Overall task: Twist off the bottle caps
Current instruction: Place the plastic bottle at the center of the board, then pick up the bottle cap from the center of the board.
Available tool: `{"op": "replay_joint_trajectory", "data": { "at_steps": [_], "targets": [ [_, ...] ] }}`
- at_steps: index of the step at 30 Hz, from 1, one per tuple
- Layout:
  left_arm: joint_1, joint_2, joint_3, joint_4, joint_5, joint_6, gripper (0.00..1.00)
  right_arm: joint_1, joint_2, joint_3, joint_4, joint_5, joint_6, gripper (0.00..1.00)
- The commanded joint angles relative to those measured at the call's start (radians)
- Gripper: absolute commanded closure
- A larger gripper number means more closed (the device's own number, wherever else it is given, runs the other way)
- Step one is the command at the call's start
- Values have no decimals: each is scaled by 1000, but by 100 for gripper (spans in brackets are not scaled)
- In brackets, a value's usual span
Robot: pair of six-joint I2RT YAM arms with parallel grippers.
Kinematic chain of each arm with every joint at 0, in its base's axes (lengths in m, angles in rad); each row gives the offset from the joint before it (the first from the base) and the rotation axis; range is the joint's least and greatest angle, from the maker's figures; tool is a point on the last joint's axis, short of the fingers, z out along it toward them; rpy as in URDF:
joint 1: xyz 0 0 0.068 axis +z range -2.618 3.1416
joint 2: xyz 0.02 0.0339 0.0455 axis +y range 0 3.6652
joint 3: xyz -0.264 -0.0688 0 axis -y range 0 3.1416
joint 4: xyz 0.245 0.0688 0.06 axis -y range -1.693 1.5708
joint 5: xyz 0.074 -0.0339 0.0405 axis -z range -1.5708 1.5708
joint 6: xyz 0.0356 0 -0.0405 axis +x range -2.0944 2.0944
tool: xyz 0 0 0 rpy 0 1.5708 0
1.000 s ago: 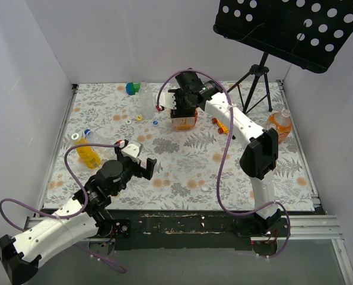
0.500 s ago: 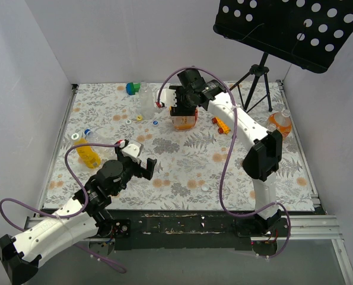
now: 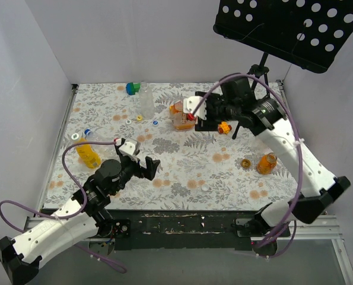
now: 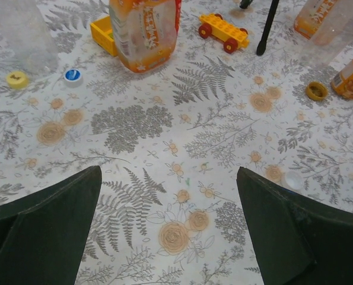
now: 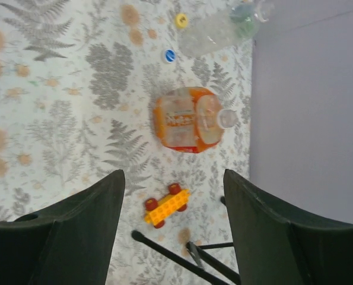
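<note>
Fingers on both arms stand apart with nothing between them. From the left wrist camera I see the left fingers [image 4: 51, 225] spread wide, well above the fern-patterned surface [image 4: 164, 136]. The right fingers [image 5: 75, 237] are parted too, hanging high over the far side. Their camera looks down onto the squat orange bottle [image 5: 185, 122]. It shows me the shoulder and clear neck, though I cannot tell whether a cap sits there.

The left wrist view gives what that one cannot: the same bottle side-on, standing upright, long axis vertical, with the yellow toy car [image 4: 223, 31] to its right. It also picks up a yellow cap [image 4: 17, 78] and a blue cap [image 4: 73, 75] lying loose near the clear bottle [image 4: 19, 29]. A brownish cap [image 4: 317, 91] lies just beside a small orange bottle [image 4: 351, 77], and a white cap [image 4: 293, 179] lies near the finger on that picture's right.

Only the overhead view shows the yellow bottle [image 3: 88, 153] near the left edge. Its length runs toward the far left corner, but I cannot tell whether it stands or lies.
</note>
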Motion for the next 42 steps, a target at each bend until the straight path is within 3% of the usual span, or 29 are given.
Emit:
{"op": "replay_joint_trajectory", "data": {
  "at_steps": [1, 8, 13, 20, 32, 42],
  "targets": [
    [6, 79, 89, -53, 114, -137, 2, -57, -178, -182, -14, -216, 41, 24],
    [6, 217, 166, -89, 301, -303, 2, -328, -575, -613, 145, -632, 148, 14],
    [5, 266, 193, -119, 365, -367, 2, -448, -741, -860, 193, -761, 205, 13],
    [-44, 377, 193, -134, 391, -456, 5, -571, -842, -1127, 294, -844, 239, 13],
    [-208, 654, 307, -165, 277, -513, 9, -651, -879, -1242, 332, -895, 208, 13],
    [-239, 944, 475, -197, 263, -484, 24, -671, -893, -1252, 332, -895, 204, 12]
  ]
}}
